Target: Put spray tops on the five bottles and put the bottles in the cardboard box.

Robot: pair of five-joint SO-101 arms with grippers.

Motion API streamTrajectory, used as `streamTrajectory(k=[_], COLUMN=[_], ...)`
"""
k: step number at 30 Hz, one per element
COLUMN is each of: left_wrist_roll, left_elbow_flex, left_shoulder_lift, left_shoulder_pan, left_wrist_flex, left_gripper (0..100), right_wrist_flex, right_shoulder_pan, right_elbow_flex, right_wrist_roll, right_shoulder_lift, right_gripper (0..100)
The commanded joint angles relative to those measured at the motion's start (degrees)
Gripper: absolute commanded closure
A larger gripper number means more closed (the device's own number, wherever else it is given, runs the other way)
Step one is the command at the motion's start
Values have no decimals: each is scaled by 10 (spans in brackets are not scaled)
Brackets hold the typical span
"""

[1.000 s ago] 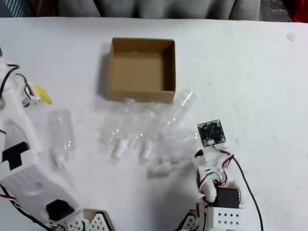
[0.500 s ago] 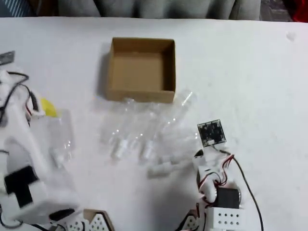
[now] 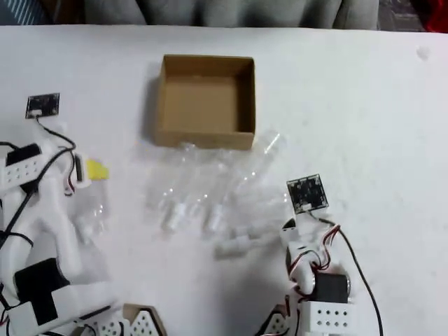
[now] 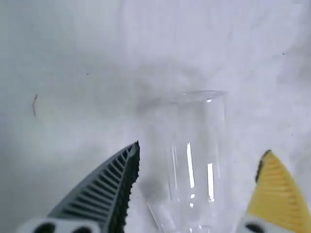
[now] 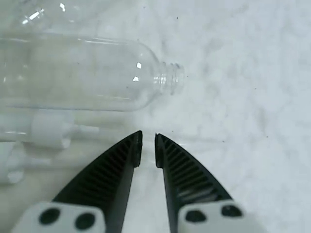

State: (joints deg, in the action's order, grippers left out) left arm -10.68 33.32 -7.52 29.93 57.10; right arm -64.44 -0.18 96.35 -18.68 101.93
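- My left arm has swung in from the bench's (image 3: 364, 105) left edge over the last second. Its yellow finger (image 3: 94, 170) now sits above the lone bottle (image 3: 92, 196) lying apart from the others.
- In the left wrist view my left end effector (image 4: 200, 150) is spread wide, with that bottle lying on the bench between the grey and yellow fingers. Neither finger touches it yet.
- I judge this to be the approach to a grasp: lined up, not closed.
- I cannot tell whether this bottle already wears a spray top.
- My right arm has not moved. My right end effector (image 5: 146, 145) is all but together and holds nothing, just beside an open-necked bottle (image 5: 82, 73) and a loose spray top (image 5: 51, 133).
- The cluster of bottles (image 3: 203, 182) and the cardboard box (image 3: 203, 138) lie as they did a second ago.
- Every bottle I can see rests on the bench outside the box, so I judge the task to be at its start.
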Motion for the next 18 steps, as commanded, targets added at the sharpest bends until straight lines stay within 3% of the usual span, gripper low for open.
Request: streamTrajectory(k=[1, 5, 13, 15, 18], left_wrist_roll=[-8, -4, 38, 37, 36], left_elbow_flex=[8, -8, -164, -199, -244], left_shoulder_lift=[-30, 24, 214, 248, 290], left_shoulder_pan=[-19, -31, -16, -16, -16], left_wrist_flex=[-24, -24, 11, 40, 68], left_gripper=[600, 600, 602, 638, 769], right_wrist_flex=[-4, -5, -5, -5, -5], right_shoulder_pan=[5, 5, 5, 5, 5], right_elbow_flex=[5, 5, 5, 5, 5], right_wrist_roll=[-7, -7, -7, -7, -7], right_shoulder_lift=[3, 3, 3, 3, 3], right_gripper=[983, 983, 983, 983, 983])
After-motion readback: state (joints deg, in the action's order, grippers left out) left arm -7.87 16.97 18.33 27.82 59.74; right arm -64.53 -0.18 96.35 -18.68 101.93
